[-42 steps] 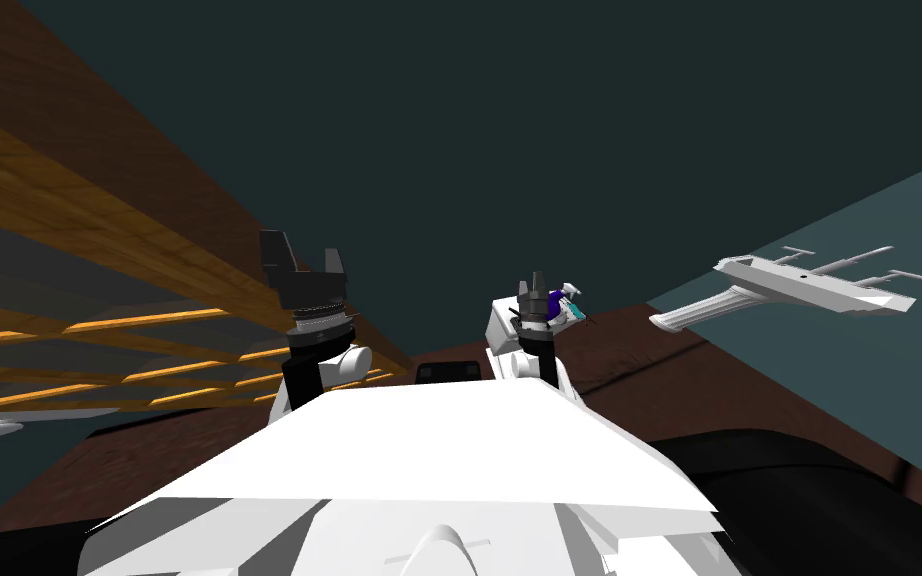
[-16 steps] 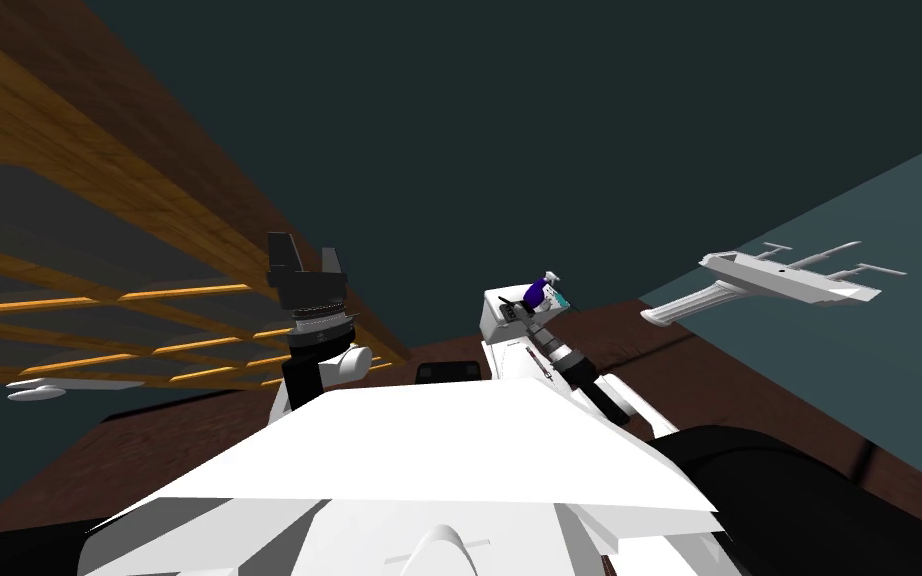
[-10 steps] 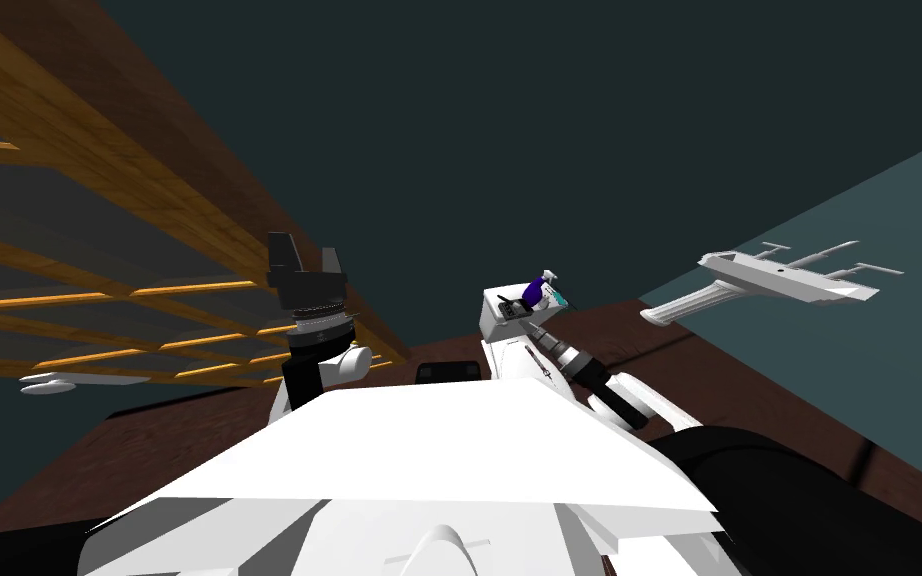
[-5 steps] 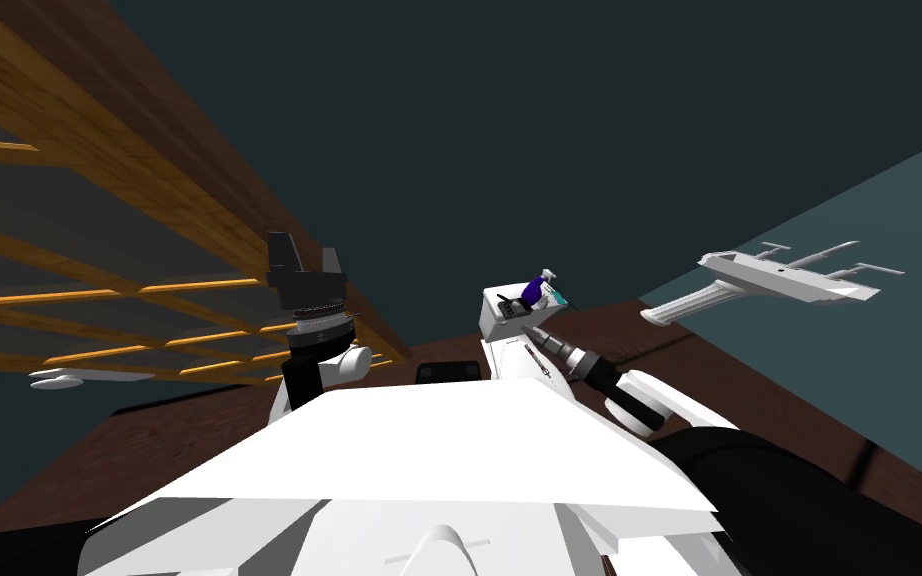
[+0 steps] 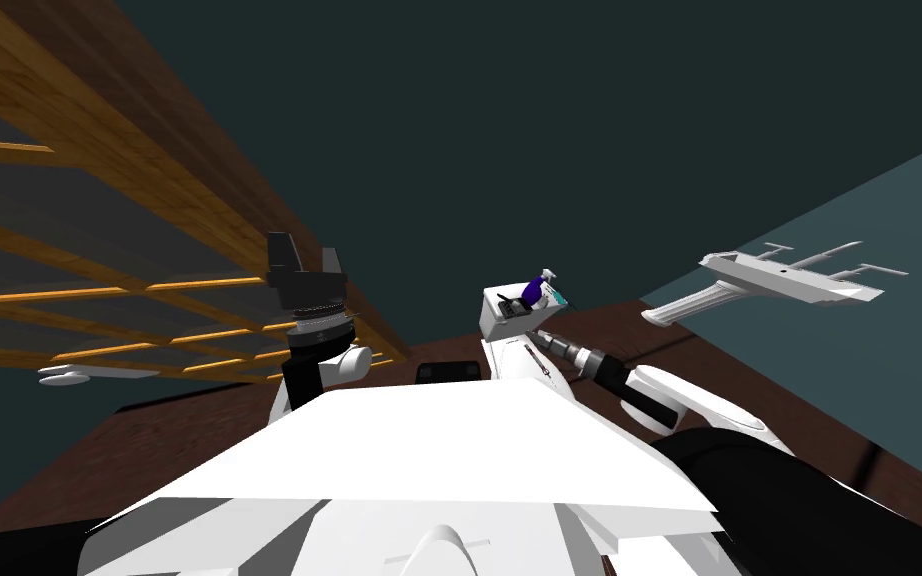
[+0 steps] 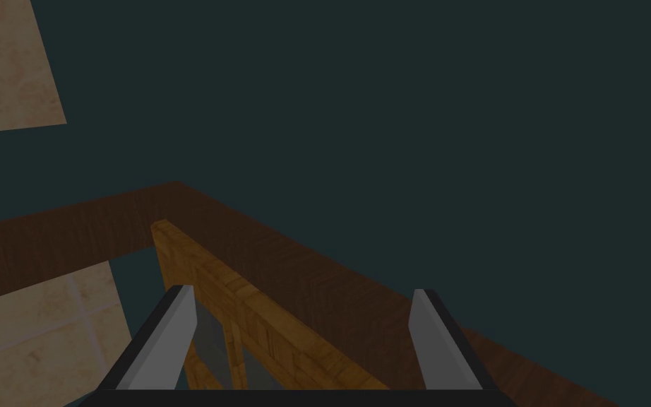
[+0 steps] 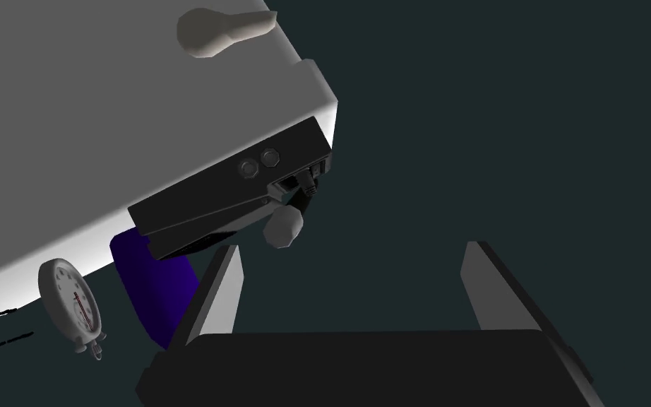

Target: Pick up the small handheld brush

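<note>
Brush [image 7: 232, 194], as far as I can tell the dark flat block with two round studs and a grey knob at one end, lies at the edge of the white box [image 7: 105, 106], near its corner. Right claw [image 7: 352, 249] hangs just short of it with its fingers wide apart and nothing between them; the knob sits just beyond the tip of one finger [image 7: 222, 290], not touching it. Purple bottle [image 7: 154, 282] stands just beside the brush, partly hidden by that same finger, and a small round dial like a stopwatch [image 7: 77, 307] lies near the bottle on the box. Grey pear-shaped lump [image 7: 225, 30] rests farther along the box, well apart from the brush. From the head camera the right arm reaches in low from the right toward the box. Left claw [image 6: 299, 293] is held up well to the left of the box, fingers apart and empty. White basin [image 5: 789, 285] stands on a pedestal at the right
</note>
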